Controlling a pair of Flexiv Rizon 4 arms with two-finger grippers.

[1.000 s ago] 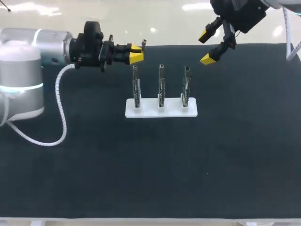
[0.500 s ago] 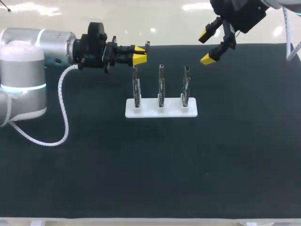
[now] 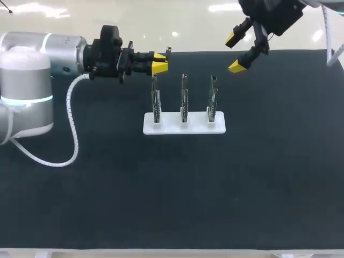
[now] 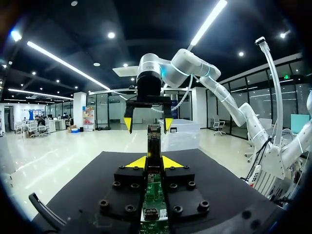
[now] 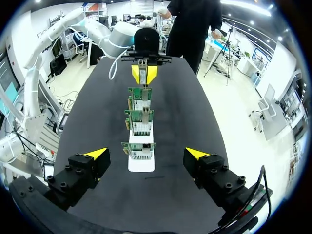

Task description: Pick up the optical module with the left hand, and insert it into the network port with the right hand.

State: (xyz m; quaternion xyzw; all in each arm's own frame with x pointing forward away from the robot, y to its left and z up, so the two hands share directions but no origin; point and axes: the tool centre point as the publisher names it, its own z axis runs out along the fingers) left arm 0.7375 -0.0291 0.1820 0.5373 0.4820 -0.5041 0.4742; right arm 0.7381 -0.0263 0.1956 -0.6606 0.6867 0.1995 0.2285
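My left gripper [image 3: 158, 61] hovers just behind the left end of the board row, shut on the optical module [image 3: 167, 51], a slim metal bar that pokes out past its yellow tips. In the left wrist view the module [image 4: 154, 139] stands between my left gripper's [image 4: 154, 163] fingers. Three upright green network boards [image 3: 184, 98] stand in a white base [image 3: 172, 127]. My right gripper [image 3: 234, 52] hangs open above the right end of the row. From the right wrist view, my right gripper [image 5: 147, 154] looks along the boards [image 5: 140, 122] toward the left gripper [image 5: 144, 73].
A black mat [image 3: 172, 193] covers the table, with wide free room in front of the white base. The left arm's white cable [image 3: 70, 129] loops over the mat at the left. My right arm's gripper [image 4: 147, 124] faces the module from beyond the row.
My left gripper has shifted a little to the right with the module in it, then held still. My right gripper has barely moved.
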